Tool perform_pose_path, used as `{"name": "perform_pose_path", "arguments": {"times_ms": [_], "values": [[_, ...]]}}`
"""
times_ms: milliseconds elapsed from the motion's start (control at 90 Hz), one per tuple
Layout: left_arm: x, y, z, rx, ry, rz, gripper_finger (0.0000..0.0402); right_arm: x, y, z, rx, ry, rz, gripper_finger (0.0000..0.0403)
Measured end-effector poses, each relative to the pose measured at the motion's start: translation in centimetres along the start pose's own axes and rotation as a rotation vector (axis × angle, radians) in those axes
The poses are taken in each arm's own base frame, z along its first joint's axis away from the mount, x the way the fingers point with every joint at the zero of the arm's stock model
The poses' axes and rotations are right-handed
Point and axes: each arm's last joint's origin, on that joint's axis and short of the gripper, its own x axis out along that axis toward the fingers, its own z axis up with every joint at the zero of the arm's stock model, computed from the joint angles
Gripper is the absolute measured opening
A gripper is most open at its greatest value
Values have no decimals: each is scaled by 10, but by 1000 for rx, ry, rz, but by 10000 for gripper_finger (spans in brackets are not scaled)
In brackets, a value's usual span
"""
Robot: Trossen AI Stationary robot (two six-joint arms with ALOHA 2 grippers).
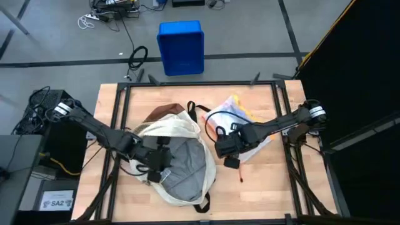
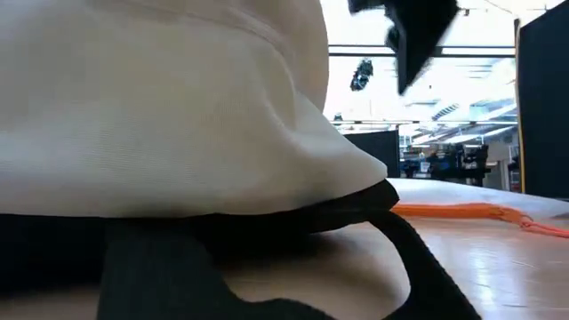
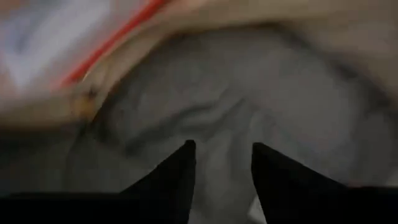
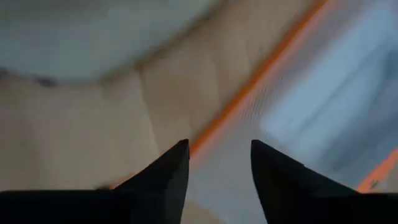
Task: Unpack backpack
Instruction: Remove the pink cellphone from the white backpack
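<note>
The cream-white backpack (image 1: 181,131) lies on its back at the table's middle, its brown base (image 1: 164,112) toward the far edge and its mouth spread open on the grey inside (image 1: 187,162). In the low view it fills the left (image 2: 160,107), with a dark strap (image 2: 418,258) on the table. My left gripper (image 1: 156,167) hangs open over that grey inside (image 3: 211,106). The clear orange-edged pouch (image 1: 240,122) lies flat to the backpack's right. My right gripper (image 1: 226,153) stands open above the pouch's near corner and its orange edge (image 4: 249,93), well clear of the table (image 2: 413,36). My left gripper (image 3: 224,149) points down into the backpack's open mouth with its fingers apart over the grey cloth. Whether the fingertips touch the cloth, I cannot tell.
A blue bin (image 1: 181,47) stands on the floor beyond the table's far edge. A thin orange pull (image 1: 240,178) lies on the bare wood near my right gripper. The table's near right part is bare wood (image 1: 262,187).
</note>
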Motion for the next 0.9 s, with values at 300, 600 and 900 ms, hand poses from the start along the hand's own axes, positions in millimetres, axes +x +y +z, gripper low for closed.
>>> {"name": "perform_pose_path", "arguments": {"times_ms": [300,600,900], "values": [[-67,-35,56,166,-257,-124,127,-35,-1,44,-183,-424,-134,132],[-129,-38,36,20,-180,460,127,-51,-27,91,-249,-796,-202,122],[-119,-4,2,-291,-106,732,95,-45,-57,102,-183,-803,-207,114]]}}
